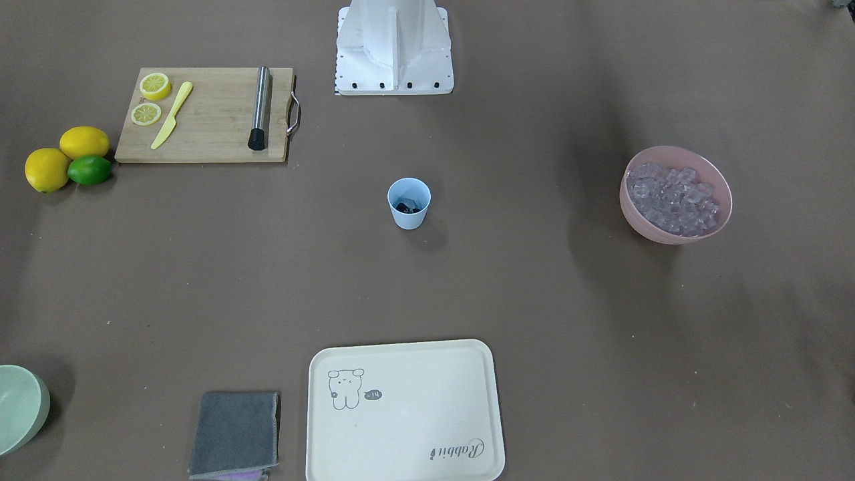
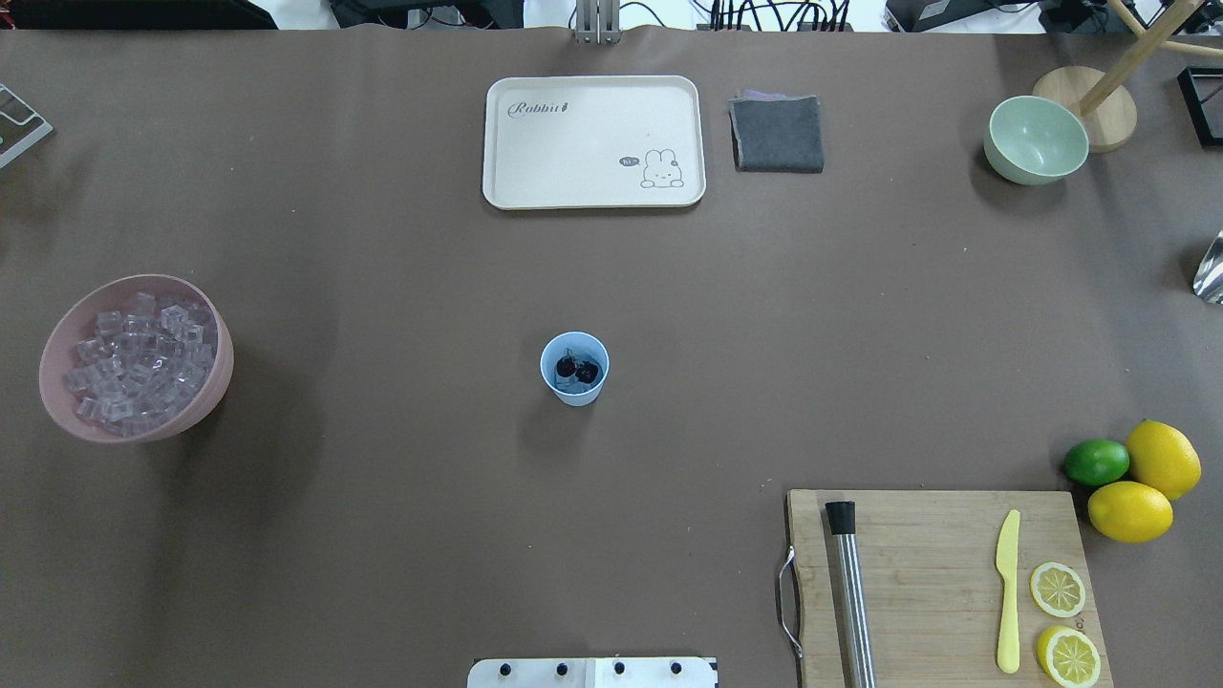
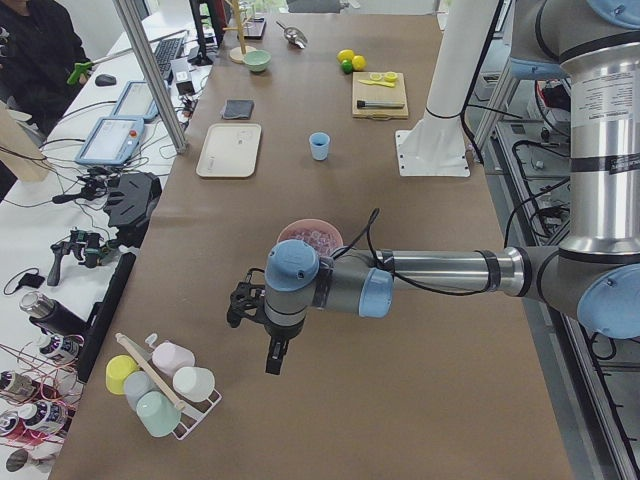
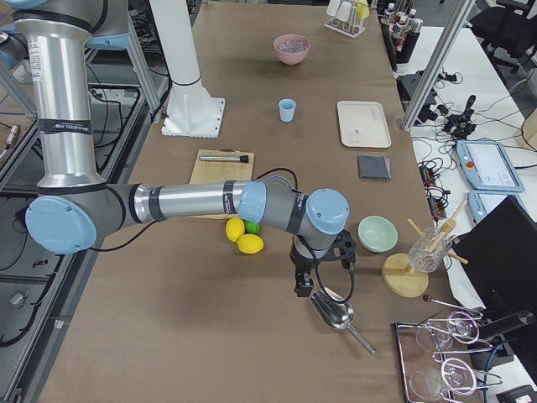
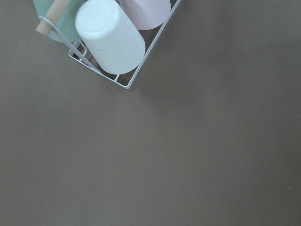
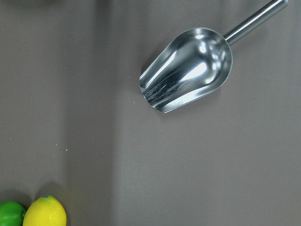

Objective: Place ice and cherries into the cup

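Left fingers (image 3: 272, 357) pointing down, right fingers (image 4: 299, 286) likewise

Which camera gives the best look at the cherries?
The overhead exterior view: it looks into the cup and shows the cherries as two dark rounds. Front-facing shows only a dark patch; side views just the cup; wrist views neither.

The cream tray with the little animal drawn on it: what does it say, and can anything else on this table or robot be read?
"Rabbit", in script lettering, on the cream tray.
Too small to read: the dark speech bubble beside the tray's drawn animal.
Too small to read: the printed label on the left arm, seen in the exterior left view.
No other writing is readable.
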You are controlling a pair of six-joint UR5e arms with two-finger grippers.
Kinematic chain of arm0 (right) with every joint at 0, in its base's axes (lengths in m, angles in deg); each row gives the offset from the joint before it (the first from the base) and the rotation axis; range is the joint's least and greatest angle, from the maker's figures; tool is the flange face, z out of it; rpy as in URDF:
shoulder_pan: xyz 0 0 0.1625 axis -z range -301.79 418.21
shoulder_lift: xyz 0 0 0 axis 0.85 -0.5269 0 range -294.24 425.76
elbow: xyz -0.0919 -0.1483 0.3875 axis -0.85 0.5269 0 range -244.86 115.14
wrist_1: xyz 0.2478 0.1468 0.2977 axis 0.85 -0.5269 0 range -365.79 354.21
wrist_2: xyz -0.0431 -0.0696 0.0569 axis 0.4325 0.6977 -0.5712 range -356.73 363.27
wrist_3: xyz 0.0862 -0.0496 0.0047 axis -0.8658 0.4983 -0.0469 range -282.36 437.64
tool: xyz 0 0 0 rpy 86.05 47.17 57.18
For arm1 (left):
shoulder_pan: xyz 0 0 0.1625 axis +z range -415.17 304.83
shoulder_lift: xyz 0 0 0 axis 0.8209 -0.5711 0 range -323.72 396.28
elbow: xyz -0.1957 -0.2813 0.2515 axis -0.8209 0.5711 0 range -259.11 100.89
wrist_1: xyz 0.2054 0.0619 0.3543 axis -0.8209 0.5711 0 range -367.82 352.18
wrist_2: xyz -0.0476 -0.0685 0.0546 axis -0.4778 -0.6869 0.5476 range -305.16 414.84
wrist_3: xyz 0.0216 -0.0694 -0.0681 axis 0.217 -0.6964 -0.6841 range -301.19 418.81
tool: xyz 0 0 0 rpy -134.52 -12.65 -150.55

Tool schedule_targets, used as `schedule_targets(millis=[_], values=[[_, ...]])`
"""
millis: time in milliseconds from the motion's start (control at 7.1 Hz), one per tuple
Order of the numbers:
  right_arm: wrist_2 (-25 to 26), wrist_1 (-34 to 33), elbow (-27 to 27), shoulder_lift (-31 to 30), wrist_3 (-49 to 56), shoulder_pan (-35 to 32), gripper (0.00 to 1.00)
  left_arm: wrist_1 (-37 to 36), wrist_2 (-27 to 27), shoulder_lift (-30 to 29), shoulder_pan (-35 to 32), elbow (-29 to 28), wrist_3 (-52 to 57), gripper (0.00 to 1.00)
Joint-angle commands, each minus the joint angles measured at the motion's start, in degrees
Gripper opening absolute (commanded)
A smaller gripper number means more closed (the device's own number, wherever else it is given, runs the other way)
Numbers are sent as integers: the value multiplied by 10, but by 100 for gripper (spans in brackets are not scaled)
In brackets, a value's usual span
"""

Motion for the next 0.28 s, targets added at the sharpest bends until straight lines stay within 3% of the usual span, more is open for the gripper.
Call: schedule_targets(millis=[0,141], values=[[0,0,0,-2,0,0,100,-1,0,-1,-2,0,-1,98],[0,0,0,-1,0,0,100,-1,0,-2,-2,1,-1,98]])
